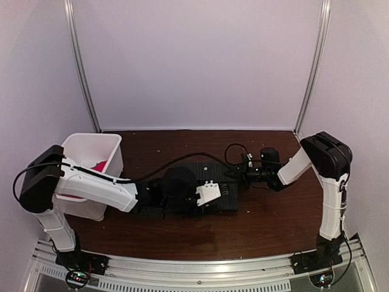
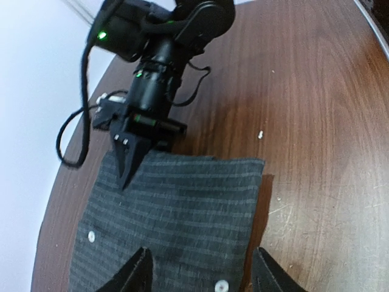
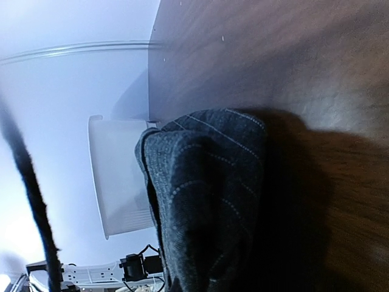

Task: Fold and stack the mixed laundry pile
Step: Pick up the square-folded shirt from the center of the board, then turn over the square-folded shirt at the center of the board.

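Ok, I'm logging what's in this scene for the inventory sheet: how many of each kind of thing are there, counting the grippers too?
Garments: 2, the dark pinstriped shirt on the table and the red garment in the bin
Bins: 1, the white bin
Grippers: 2, the left gripper and the right gripper
Total: 5

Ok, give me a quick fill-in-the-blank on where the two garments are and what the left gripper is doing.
1. The red garment sits inside the white ____.
2. The pinstriped shirt lies spread on the brown ____.
3. The left gripper hangs over that shirt with its jaws ____.

Missing words: bin; table; open.
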Robot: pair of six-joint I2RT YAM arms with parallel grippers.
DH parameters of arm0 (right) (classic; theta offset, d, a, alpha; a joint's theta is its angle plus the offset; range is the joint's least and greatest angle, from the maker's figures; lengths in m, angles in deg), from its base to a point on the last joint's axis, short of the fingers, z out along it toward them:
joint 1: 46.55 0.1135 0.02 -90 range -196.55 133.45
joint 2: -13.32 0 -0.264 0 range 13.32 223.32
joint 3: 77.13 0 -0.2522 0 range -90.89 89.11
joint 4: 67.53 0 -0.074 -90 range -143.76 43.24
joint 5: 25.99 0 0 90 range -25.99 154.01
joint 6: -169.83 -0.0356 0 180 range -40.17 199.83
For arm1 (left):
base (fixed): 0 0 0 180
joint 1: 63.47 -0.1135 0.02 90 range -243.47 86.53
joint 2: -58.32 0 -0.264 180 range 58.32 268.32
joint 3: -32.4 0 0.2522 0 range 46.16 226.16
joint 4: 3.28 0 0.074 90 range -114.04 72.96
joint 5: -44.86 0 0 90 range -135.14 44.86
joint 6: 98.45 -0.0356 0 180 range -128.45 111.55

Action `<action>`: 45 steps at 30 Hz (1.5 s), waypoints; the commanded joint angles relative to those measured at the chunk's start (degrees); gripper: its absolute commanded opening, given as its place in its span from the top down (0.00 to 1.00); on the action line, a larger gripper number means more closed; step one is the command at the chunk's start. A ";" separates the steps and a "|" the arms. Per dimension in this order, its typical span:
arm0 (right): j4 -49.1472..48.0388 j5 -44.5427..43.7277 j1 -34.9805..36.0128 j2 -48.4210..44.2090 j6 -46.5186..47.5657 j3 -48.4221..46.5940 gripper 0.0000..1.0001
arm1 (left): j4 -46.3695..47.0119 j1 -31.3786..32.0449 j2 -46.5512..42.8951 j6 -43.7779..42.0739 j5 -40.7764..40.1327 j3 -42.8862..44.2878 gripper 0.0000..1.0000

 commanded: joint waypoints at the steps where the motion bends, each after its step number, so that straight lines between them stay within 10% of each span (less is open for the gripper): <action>1: 19.41 -0.06 -4.87 -10.34 16.91 -1.21 1.00 | 2.11 -4.49 -9.04 10.82 1.34 -3.90 0.42; 10: 68.67 -17.83 -18.40 -24.59 57.46 -18.30 1.00 | 0.34 -12.06 -19.65 19.86 2.08 -9.71 0.29; 18: 84.65 -41.97 -17.54 -28.82 72.89 -37.33 1.00 | -2.47 -15.51 -26.50 24.26 -1.14 -12.93 0.25; 29: 95.78 -60.60 9.02 -6.53 86.04 -50.66 1.00 | -11.01 -19.31 -35.12 29.84 -7.13 -13.97 0.25; 40: 93.19 -59.82 34.70 1.78 73.60 -46.52 1.00 | -20.38 -28.48 -45.12 42.19 -8.91 -15.08 0.21; 45: 93.01 -53.01 37.66 -0.98 69.13 -48.72 0.73 | -23.15 -32.08 -44.28 45.99 -7.01 -13.60 0.20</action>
